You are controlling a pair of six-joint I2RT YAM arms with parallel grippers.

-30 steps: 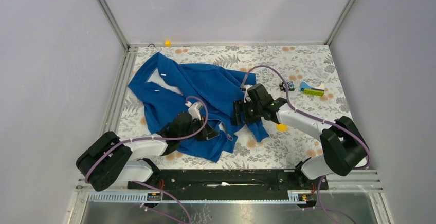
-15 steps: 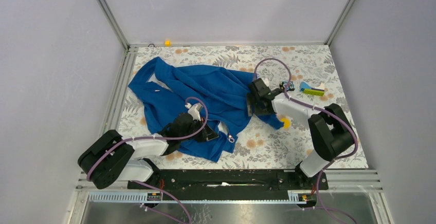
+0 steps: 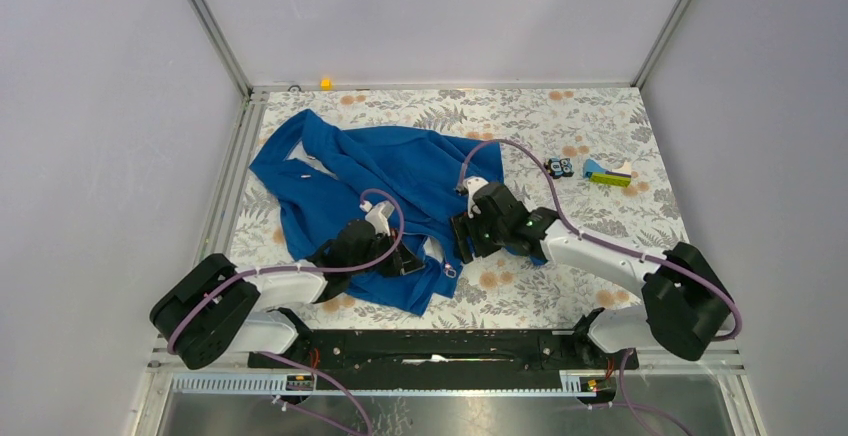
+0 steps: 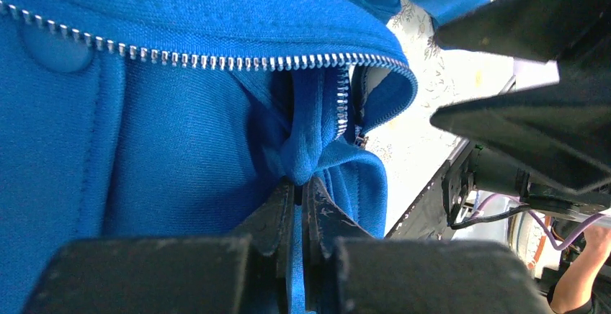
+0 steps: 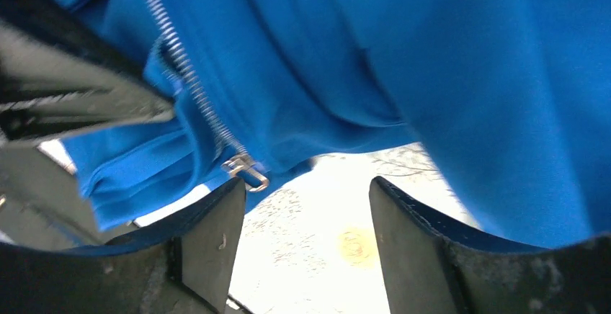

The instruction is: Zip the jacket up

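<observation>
- My left gripper (image 3: 408,262) has its jaws pressed together on a fold of the jacket (image 3: 400,171). On the left wrist view I can see the blue cloth bunched and running straight down into the pinch.
- Just beyond those jaws the zipper teeth (image 4: 216,60) run across the cloth. They then curl round at the corner of the front edge and drop back towards the pinch.
- My right gripper (image 5: 306,213) has its jaws spread, with no cloth between them. Through the gap I see only the bare desk (image 5: 324,184).
- The jacket hangs just beyond and above the right jaws, filling most of that wrist view.
- The silvery zipper pull (image 5: 246,171) dangles at the end of a line of teeth. It sits just past the tip of one right finger (image 5: 216,235), outside the gap. I cannot tell whether it touches that finger.
- From above, the two sets of jaws face each other across the near front edge of the jacket and stand close together.
- The rest of the jacket lies crumpled on the desk, stretching away from both jaws towards the far side. Its collar end is the part farthest from them.
- A small black piece (image 3: 559,167) and a green-and-blue piece (image 3: 608,176) lie well apart from both jaws, out beyond the right arm.
</observation>
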